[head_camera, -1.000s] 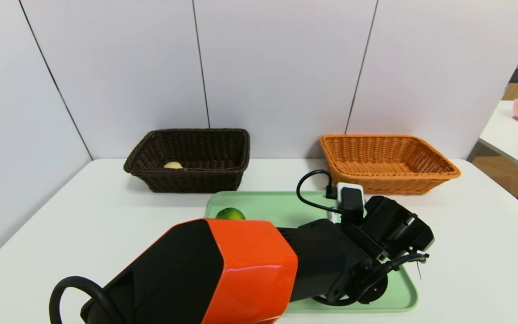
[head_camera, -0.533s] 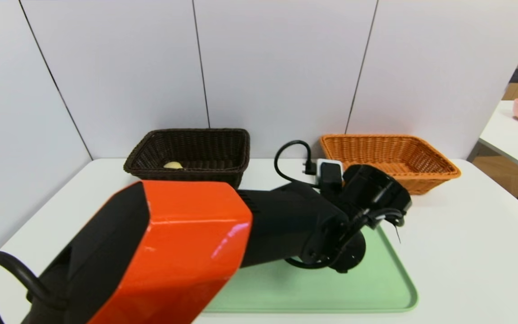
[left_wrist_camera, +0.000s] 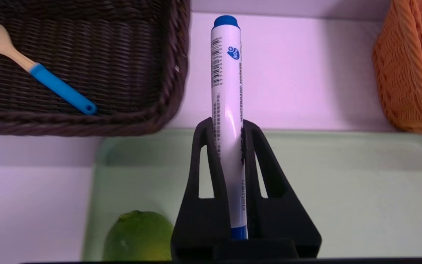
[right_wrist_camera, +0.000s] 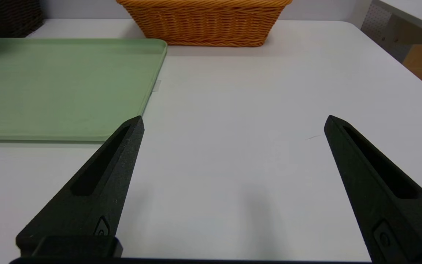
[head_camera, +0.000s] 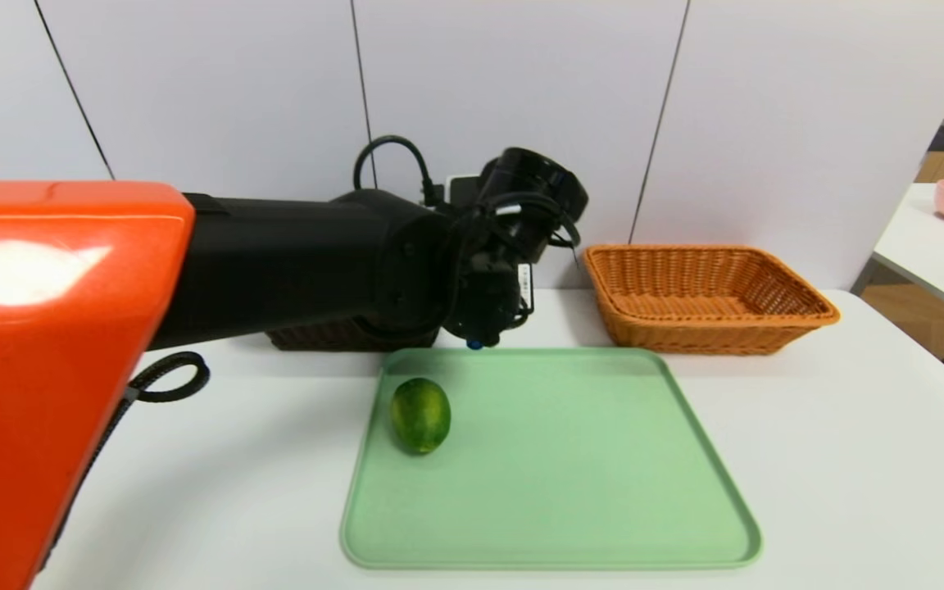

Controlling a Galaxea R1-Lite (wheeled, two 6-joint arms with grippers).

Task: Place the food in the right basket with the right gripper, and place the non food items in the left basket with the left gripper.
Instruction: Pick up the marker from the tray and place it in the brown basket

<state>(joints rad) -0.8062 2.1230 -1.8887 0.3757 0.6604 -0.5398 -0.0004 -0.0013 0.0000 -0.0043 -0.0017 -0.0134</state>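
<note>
- The left gripper is clamped on the white marker; blue cap pointing ahead, out over the strip of surface between the two baskets.
- In the head view that gripper sits above the tray's far edge, its arm masking most of the dark brown basket; how high it rides over that rim is hard to judge from here.
- The spoon-spatula lies inside the dark brown basket, yellow head and blue handle on the woven floor; plenty of floor beside it.
- The lime sits on the green tray, close to the tray's left edge; the rest of the tray is bare.
- The orange basket stands just beyond the tray's far right corner, nothing in it.
- The right gripper hangs to the right of the tray over bare surface, fingers spread wide, holding nothing; open room ahead up to the orange basket.
</note>
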